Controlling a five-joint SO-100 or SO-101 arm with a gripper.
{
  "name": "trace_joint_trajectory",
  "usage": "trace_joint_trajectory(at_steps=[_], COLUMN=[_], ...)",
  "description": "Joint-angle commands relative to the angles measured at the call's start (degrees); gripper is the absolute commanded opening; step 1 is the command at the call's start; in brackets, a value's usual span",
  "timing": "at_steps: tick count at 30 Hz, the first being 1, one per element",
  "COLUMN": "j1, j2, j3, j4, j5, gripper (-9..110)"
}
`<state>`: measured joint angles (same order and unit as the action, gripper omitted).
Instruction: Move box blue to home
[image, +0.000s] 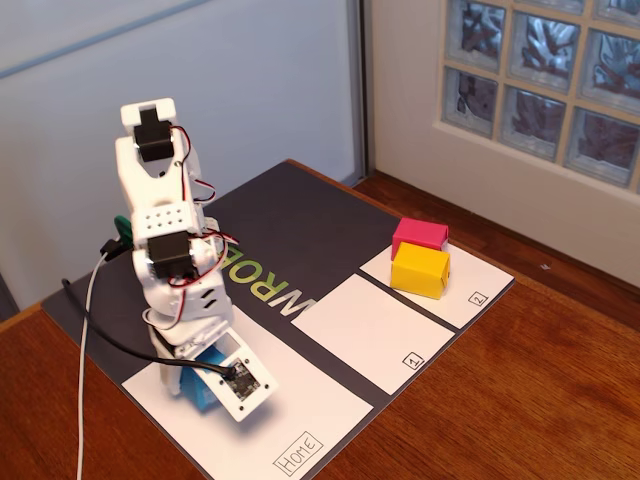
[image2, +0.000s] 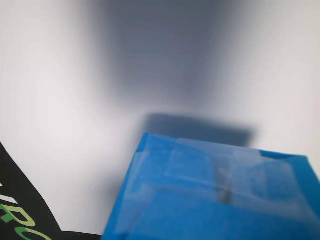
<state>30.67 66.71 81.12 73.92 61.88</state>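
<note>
The box blue (image: 207, 390) shows as a cyan block on the white home panel (image: 310, 410), near that panel's left end; the handwritten "Home" label (image: 298, 452) is at the front corner. My gripper (image: 192, 386) points down right at the box, its white body and camera board covering most of the box. Up close in the wrist view, the box blue (image2: 210, 195) fills the lower right over the blurred white home panel (image2: 60, 100). No finger shows in the wrist view. The jaws are hidden, so their state is unclear.
A yellow block (image: 420, 270) and a pink-red block (image: 418, 235) stand together on panel "2" (image: 468, 296). Panel "1" (image: 370, 330) lies between it and home. The dark grey mat (image: 290, 215) rests on a wooden table (image: 520, 390). Cables (image: 85, 340) trail left of the arm.
</note>
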Motion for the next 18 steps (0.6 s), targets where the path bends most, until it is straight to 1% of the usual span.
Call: trace_joint_trajectory(at_steps=[1, 10, 18], j1=[-2.2, -4.57, -3.87], j2=[-0.62, -2.37, -3.16], j3=[-3.08, -3.08, -2.9], j4=[-1.23, -4.13, -4.66], j5=[1.41, 5.1, 4.83], gripper=[0, 0, 18])
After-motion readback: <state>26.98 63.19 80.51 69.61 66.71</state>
